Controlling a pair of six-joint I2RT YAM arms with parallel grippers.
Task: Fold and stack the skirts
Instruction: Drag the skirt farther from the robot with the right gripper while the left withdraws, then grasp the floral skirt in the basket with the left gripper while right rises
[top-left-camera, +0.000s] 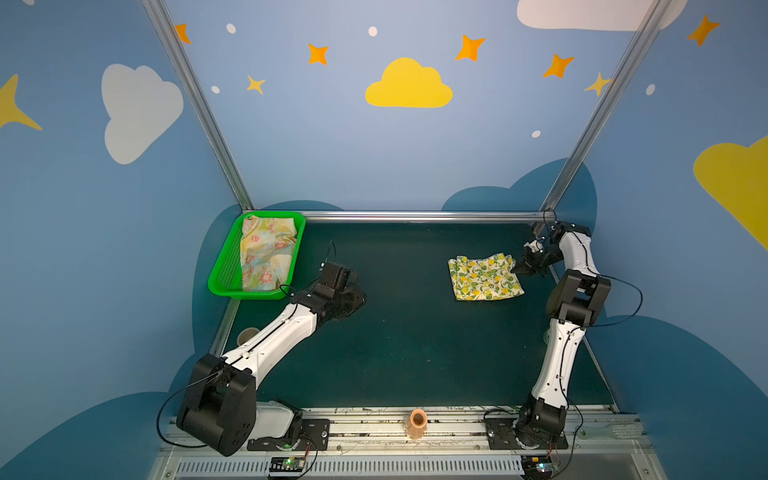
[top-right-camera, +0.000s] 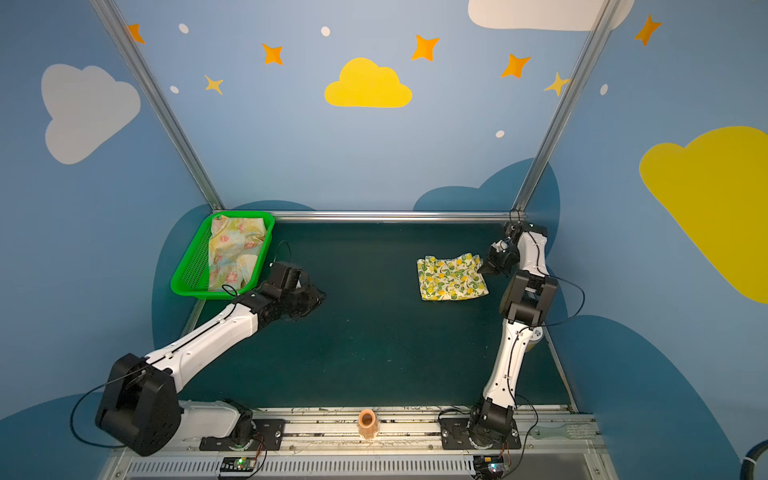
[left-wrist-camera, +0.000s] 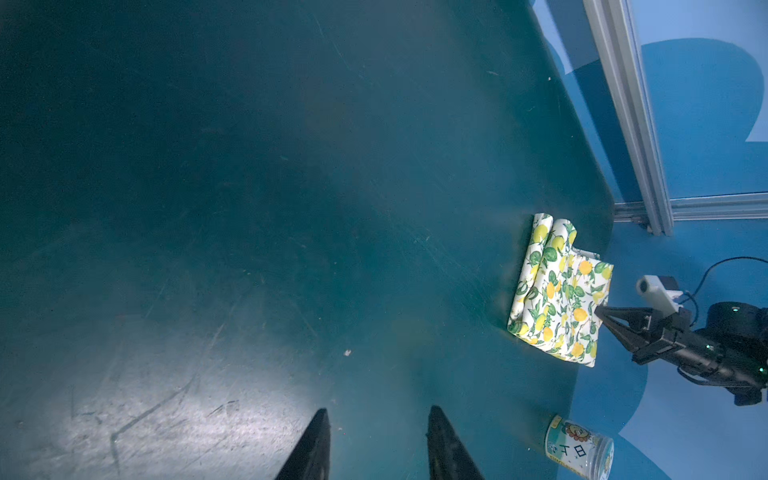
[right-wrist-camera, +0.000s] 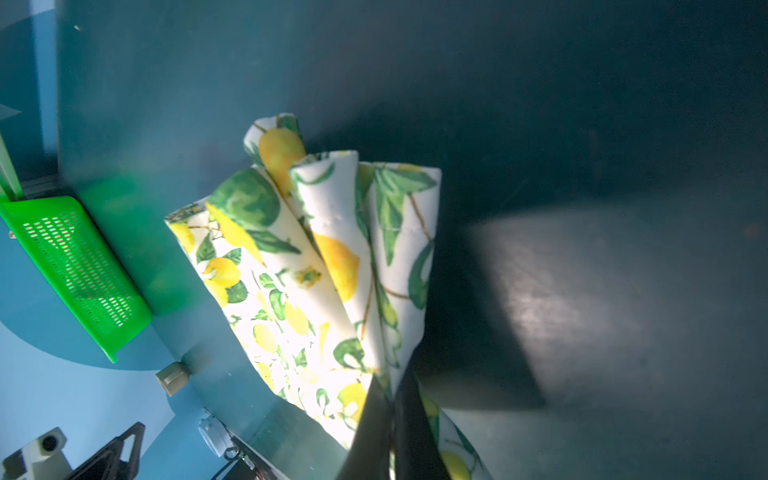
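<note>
Your left hand (left-wrist-camera: 378, 417) hangs over bare tabletop (top-left-camera: 395, 340) at near left, jaws parted with nothing between them. Farther back on the right, the folded lemon skirt (top-left-camera: 485, 277) lies flat, and your right hand (top-left-camera: 520, 269) is closed on its right edge, the cloth pinched between the fingers. Farthest back, in the far-left corner, the floral skirt (top-left-camera: 266, 253) lies crumpled in the green basket (top-left-camera: 224, 268), its long axis running near to far. From your left hand that skirt lies just to the far left, with the basket's near right corner close beside the wrist. Your right hand is well apart from it. Judged from this, the left arm is the one to reach for it.
</note>
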